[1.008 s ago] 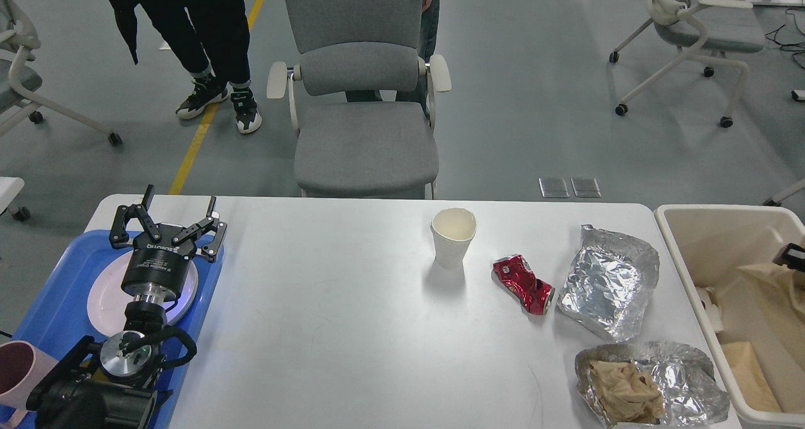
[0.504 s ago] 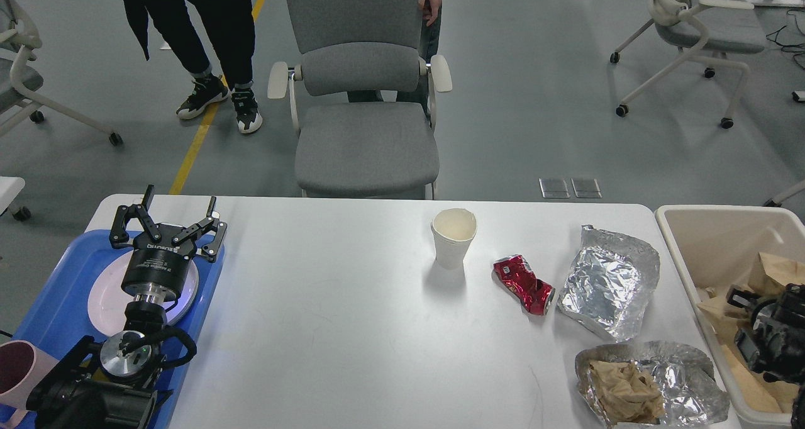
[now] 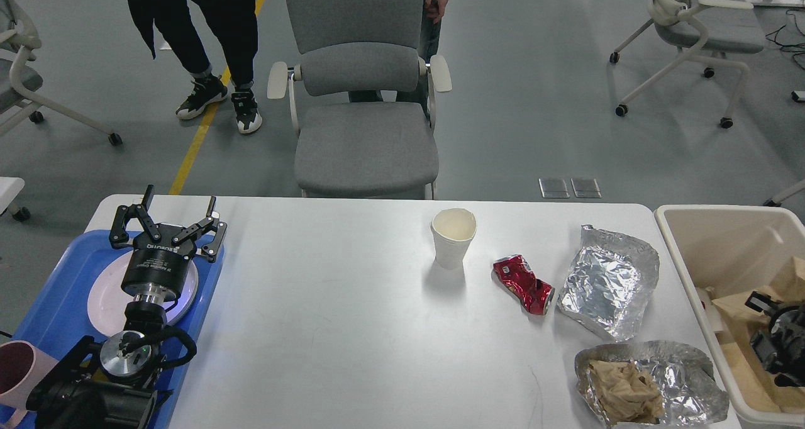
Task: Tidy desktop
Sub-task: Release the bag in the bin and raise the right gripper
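Observation:
The white desktop (image 3: pixel 327 316) carries a white paper cup (image 3: pixel 453 236) standing upright, a crushed red can (image 3: pixel 523 284), a crumpled foil sheet (image 3: pixel 609 281) and a second foil piece holding brown paper (image 3: pixel 648 385). My left gripper (image 3: pixel 181 199) is open, hovering over the white plate (image 3: pixel 100 300) on the blue tray (image 3: pixel 56 290) at the far left, with nothing between its fingers. My right gripper (image 3: pixel 772 338) is inside the beige bin (image 3: pixel 710 228) at the right edge, among brown paper; it is dark and partly cut off.
A pink cup (image 3: pixel 14 369) stands at the tray's near left corner. A grey office chair (image 3: pixel 365 102) faces the table's far side, with people standing behind it. More chairs stand at the far left and right.
My right arm came down into the bin and then drew slightly toward the right edge; the brown paper in the bin shifted. The left arm and the table items have not moved.

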Controlling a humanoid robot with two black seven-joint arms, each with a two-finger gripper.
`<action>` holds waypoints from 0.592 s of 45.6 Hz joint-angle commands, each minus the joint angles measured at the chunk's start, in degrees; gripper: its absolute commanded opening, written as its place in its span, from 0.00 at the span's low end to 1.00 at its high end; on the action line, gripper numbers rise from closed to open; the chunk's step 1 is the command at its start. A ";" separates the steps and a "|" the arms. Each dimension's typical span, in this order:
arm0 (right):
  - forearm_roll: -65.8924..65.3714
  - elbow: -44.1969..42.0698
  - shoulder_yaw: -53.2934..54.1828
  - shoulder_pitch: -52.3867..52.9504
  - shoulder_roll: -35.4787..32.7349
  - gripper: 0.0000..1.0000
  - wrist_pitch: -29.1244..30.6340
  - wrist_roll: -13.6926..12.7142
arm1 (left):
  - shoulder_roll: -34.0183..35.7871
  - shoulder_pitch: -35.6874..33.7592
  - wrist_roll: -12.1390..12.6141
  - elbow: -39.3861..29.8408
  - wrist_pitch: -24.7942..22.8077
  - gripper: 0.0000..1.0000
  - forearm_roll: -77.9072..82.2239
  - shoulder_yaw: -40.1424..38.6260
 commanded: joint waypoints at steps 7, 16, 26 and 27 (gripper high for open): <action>-0.03 0.19 4.54 -0.35 -0.12 1.00 0.01 -0.07 | 0.00 0.00 0.00 0.00 0.00 0.96 0.00 -0.04; -0.29 0.54 4.71 0.26 -1.62 1.00 0.19 -0.15 | 0.00 0.00 0.00 0.00 0.00 0.96 0.00 0.04; -3.89 8.96 3.66 6.66 -7.85 1.00 0.89 -0.59 | 0.00 -0.09 0.00 0.00 0.00 0.96 0.00 -0.04; -4.77 11.15 3.13 8.33 -8.64 1.00 0.89 -0.77 | 0.00 0.00 0.00 0.00 0.00 0.96 0.00 -0.04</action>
